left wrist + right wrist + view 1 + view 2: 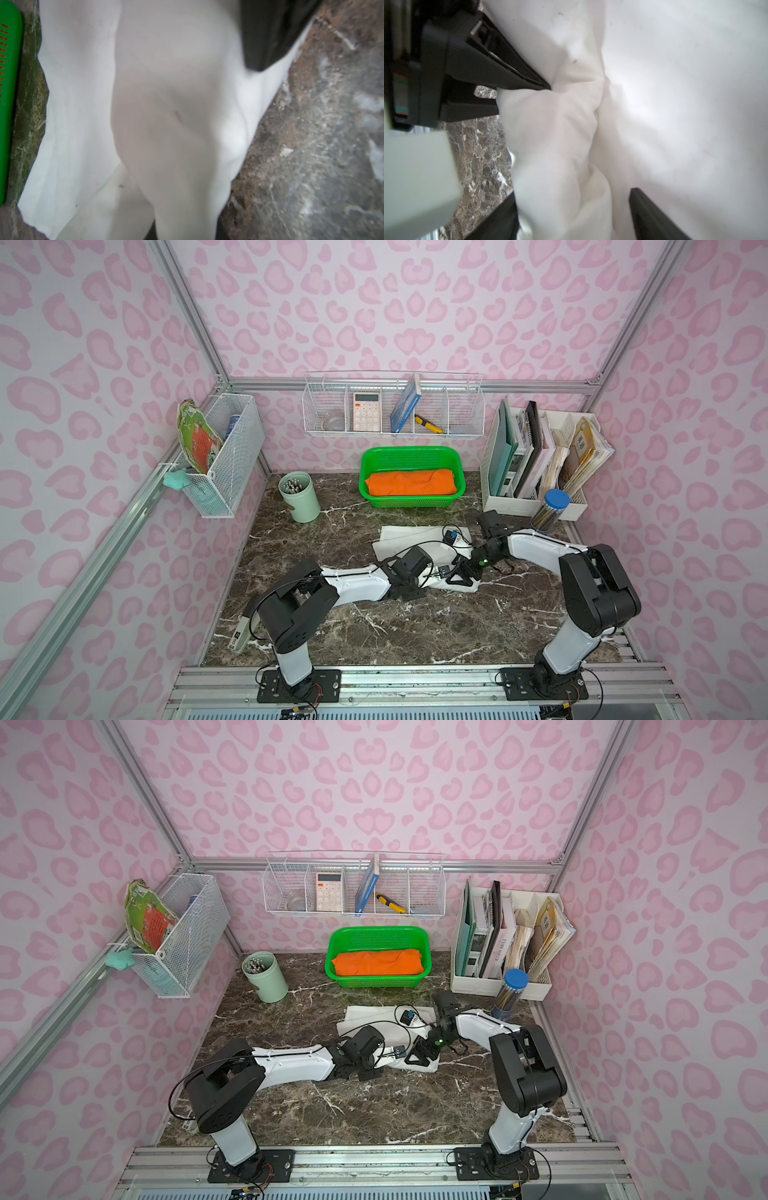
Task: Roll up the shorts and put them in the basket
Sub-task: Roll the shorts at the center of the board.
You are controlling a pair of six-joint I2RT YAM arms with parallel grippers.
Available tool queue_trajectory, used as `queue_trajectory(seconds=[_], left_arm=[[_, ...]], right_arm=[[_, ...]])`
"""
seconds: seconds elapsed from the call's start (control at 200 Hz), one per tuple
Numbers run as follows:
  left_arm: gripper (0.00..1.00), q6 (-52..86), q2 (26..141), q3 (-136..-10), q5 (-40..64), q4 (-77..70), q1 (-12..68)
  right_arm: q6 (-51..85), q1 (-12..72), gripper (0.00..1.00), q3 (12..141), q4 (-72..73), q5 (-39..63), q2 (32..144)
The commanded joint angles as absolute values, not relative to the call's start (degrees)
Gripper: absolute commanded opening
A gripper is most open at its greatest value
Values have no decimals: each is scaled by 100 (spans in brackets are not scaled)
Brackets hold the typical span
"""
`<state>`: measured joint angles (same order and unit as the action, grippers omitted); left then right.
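The white shorts (411, 539) (374, 1017) lie folded on the marble tabletop (374, 626), mid-table. Both arms reach in low over their near edge. In the right wrist view my left gripper (548, 87) has its black fingers pinched together on a bunched fold of the shorts (675, 83). My right gripper (573, 195) stands open, its two fingers wide apart on either side of a raised ridge of cloth. In both top views the right gripper (461, 577) sits just right of the left gripper (438, 577). In the left wrist view the shorts (83, 104) rise over the jaws and hide them.
A green basket (409, 452) holding an orange cloth (411, 483) stands just behind the shorts. A mint pen cup (301, 497) is at back left. A blue-lidded jar (550, 510) and a white file holder (540, 456) are at back right. Wire racks hang on the walls.
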<state>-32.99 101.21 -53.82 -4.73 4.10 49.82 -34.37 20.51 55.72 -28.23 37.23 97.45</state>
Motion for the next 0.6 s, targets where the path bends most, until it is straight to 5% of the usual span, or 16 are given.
queue_trajectory(seconds=[0.0,0.41,0.595], left_arm=[[16,-3178,10099,-5395,-414,1133,4974],[13,-2884,9929,-5854,193,1976,4779],[14,-2630,9964,-6414,1019,2965,4550]], right_arm=[[-3325,2001,99,5436,-2402,3333,9444],[-2348,1837,99,3775,388,296,6979],[-2917,1873,99,3187,780,859,6126]])
